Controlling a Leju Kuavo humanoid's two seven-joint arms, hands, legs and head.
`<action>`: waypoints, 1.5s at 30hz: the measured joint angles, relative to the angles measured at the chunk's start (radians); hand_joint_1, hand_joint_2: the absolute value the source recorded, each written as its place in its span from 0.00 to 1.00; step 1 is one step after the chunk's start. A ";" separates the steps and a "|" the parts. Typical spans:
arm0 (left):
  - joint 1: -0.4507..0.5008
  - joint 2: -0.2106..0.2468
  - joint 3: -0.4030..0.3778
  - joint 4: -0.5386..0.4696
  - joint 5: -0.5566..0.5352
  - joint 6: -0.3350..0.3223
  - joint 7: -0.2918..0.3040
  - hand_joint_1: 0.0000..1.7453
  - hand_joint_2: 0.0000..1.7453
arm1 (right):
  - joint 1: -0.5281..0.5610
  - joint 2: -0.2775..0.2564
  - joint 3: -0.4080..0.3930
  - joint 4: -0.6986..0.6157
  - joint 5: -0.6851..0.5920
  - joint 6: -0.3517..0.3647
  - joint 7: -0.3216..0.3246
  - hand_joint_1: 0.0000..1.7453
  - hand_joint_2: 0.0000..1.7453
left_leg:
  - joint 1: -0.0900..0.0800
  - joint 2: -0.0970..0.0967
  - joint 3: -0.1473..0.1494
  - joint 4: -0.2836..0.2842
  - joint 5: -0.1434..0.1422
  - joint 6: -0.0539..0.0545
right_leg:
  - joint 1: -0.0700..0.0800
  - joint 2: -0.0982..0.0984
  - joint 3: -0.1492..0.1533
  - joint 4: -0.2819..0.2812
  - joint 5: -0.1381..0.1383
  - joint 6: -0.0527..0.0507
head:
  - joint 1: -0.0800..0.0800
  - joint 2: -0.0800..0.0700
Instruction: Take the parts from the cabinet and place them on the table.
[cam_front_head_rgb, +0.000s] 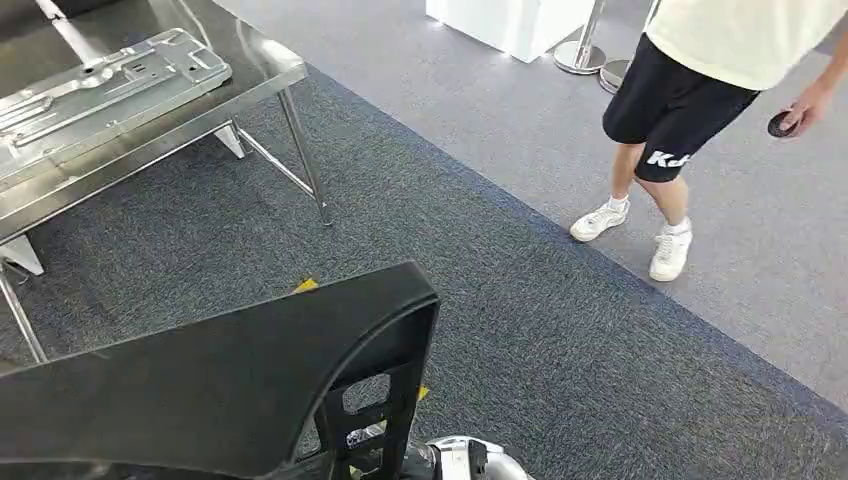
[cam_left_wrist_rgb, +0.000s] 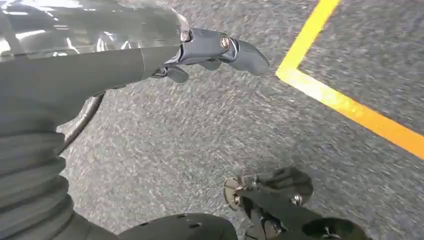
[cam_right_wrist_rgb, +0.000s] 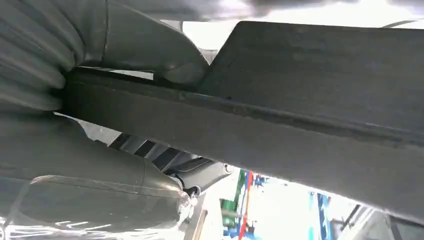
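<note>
Here the right robot hand grips a large matte-black curved panel with a cut-out.

The head camera looks forward and down from high on the robot, across grey carpet to a shiny steel table at upper left and a person's legs in white trainers at upper right; a large black moulded plastic panel fills the near foreground. The left wrist camera, close behind the left hand, faces the carpet and a yellow floor line. The right wrist camera sits tight against the right hand, looking up along the same black panel's underside, which it shares with the head view.
</note>
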 joint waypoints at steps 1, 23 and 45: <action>0.002 0.001 -0.002 0.000 -0.009 -0.002 0.008 0.00 1.00 | -0.001 0.000 0.000 0.003 -0.002 0.002 -0.006 1.00 1.00 | 0.002 0.011 0.050 -0.095 0.046 -0.001 | -0.001 -0.009 0.004 0.001 -0.003 0.004 | 0.000 0.000; -0.017 -0.016 -0.044 0.000 -0.005 -0.030 -0.024 0.00 1.00 | 0.005 -0.008 0.009 0.013 -0.035 0.047 0.015 1.00 1.00 | -0.005 -0.107 0.103 -0.221 0.070 0.017 | -0.007 0.103 -0.017 0.012 0.009 0.010 | 0.000 0.000; 0.002 -0.018 -0.003 0.000 0.030 -0.034 0.063 0.00 1.00 | -0.062 -0.016 0.040 0.041 -0.083 0.071 0.051 1.00 1.00 | -0.008 -0.046 0.114 -0.239 0.084 0.057 | 0.002 0.055 -0.129 0.296 -0.122 0.043 | 0.000 0.000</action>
